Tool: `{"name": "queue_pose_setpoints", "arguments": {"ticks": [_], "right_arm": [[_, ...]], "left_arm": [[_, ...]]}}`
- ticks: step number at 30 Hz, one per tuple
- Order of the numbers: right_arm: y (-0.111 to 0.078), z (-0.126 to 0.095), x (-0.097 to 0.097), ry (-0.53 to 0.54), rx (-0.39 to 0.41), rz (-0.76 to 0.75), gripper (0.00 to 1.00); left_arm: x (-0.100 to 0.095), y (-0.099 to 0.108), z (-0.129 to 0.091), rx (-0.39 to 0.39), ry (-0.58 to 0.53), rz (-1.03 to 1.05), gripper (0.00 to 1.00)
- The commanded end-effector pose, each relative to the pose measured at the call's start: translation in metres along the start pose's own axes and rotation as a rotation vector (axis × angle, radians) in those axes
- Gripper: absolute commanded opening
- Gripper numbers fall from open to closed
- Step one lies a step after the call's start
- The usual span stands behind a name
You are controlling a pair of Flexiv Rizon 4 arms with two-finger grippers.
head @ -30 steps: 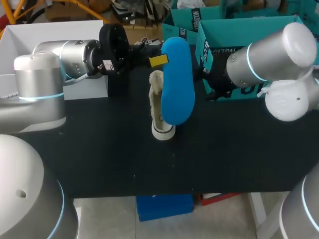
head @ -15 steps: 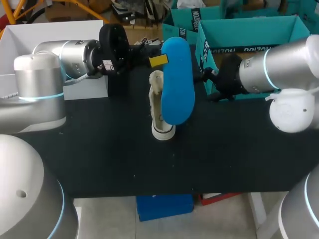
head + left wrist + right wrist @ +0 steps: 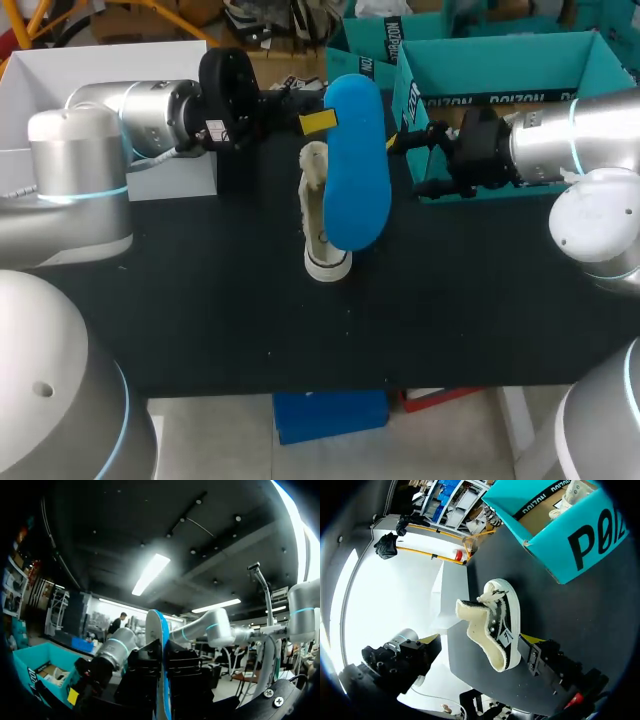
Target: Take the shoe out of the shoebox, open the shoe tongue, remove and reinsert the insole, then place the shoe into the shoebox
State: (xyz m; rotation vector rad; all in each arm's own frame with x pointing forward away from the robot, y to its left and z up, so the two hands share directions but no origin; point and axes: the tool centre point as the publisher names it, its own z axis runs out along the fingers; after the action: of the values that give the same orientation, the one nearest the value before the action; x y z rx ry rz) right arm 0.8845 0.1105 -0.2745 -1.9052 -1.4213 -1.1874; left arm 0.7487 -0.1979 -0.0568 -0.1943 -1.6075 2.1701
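Mid-table [image 3: 200, 320], out of its box, upright on its sole, tongue pulled wide: the shoe [image 3: 318, 225]. Just above it, held upright and pinched edge-on in the left gripper [image 3: 318, 122]: the blue insole [image 3: 357, 165]. Beside that, spread wide and holding nothing: the right gripper [image 3: 415, 163], close to the teal shoebox [image 3: 500, 98] at the far edge. Judged done: unboxing, tongue, insole removal. Left to do: reinserting, then boxing.
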Motion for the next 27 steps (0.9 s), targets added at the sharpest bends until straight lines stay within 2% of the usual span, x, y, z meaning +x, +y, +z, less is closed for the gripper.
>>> {"name": "queue_pose_setpoints", "arguments": {"ticks": [1, 7, 19, 27], "right_arm": [[0.003, -0.004, -0.002, 0.394, 0.085, 0.021, 1.0], [0.004, -0.005, 0.006, 0.434, 0.111, 0.009, 1.0], [0.0, -0.015, 0.024, 0.425, 0.11, -0.042, 1.0], [-0.01, -0.015, 0.029, 0.412, 0.146, -0.067, 1.0]], "left_arm": [[0.001, 0.0, 0.0, -0.002, -0.002, 0.001, 0.0], [0.001, 0.0, 0.0, -0.002, -0.002, 0.001, 0.0], [0.001, 0.0, 0.0, -0.002, -0.002, 0.001, 0.0], [0.001, 0.0, 0.0, -0.002, -0.002, 0.001, 0.0]]}}
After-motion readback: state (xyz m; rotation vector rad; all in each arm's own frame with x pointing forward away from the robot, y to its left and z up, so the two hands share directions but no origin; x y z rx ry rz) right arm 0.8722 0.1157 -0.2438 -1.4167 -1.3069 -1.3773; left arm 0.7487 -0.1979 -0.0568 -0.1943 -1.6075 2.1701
